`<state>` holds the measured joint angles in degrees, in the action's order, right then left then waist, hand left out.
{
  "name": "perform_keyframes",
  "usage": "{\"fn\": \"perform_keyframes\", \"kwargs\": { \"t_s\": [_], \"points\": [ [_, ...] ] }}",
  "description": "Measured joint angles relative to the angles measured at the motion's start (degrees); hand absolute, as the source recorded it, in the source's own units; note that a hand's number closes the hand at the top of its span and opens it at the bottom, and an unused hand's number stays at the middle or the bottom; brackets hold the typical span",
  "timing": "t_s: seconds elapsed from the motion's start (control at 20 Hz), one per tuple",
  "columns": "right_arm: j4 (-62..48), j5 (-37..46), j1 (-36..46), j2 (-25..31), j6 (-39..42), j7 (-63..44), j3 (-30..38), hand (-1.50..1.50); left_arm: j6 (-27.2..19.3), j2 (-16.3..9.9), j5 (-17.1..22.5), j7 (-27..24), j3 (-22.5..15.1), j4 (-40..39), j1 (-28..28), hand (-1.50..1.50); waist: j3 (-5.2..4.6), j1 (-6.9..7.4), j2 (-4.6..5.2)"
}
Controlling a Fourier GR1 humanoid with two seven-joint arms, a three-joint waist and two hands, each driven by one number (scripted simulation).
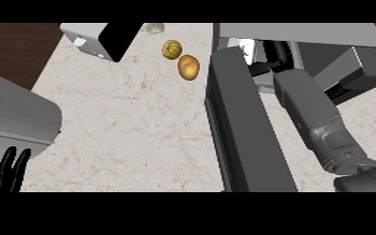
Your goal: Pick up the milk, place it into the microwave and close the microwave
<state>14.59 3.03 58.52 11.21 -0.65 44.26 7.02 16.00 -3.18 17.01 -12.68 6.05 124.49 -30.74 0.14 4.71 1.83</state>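
The microwave (294, 30) stands at the right with its dark door (246, 129) swung open toward me. My right forearm reaches past the door into the cavity, and my right hand (277, 55) is inside it. A small white shape, probably the milk (241, 44), shows just left of that hand at the cavity's mouth; the door's edge and the hand hide most of it. Whether the hand holds it cannot be told. My left hand (15, 168) rests open at the lower left edge, fingers up.
A grey appliance with a black panel (99, 40) stands at the back left. A garlic bulb (152, 28), a small yellow gourd and a brown potato (171, 50) (189, 67) lie on the marble counter (125, 124). A large grey object (26, 114) sits at the left edge.
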Motion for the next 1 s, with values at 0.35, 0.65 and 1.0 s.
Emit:
{"fn": "perform_keyframes", "kwargs": {
  "t_s": [0.35,0.65,1.0],
  "points": [
    [-4.1,2.3,4.8,0.3,-6.0,-0.6,-0.4,1.5,0.3,-0.2,-0.6,0.5,-1.1,-0.6,2.4,-1.5,0.06,1.6,0.85],
    [-6.5,2.2,6.3,1.7,-10.0,-1.6,1.0,1.5,-0.3,-0.2,-1.7,1.4,-1.9,-0.7,4.1,-1.5,0.18,2.65,1.57],
    [-8.3,4.3,7.4,3.7,-21.3,-2.3,0.6,-1.5,-0.3,-1.1,-3.6,2.0,-2.2,-0.5,5.3,-1.5,0.29,4.24,2.28]
  ]
}}
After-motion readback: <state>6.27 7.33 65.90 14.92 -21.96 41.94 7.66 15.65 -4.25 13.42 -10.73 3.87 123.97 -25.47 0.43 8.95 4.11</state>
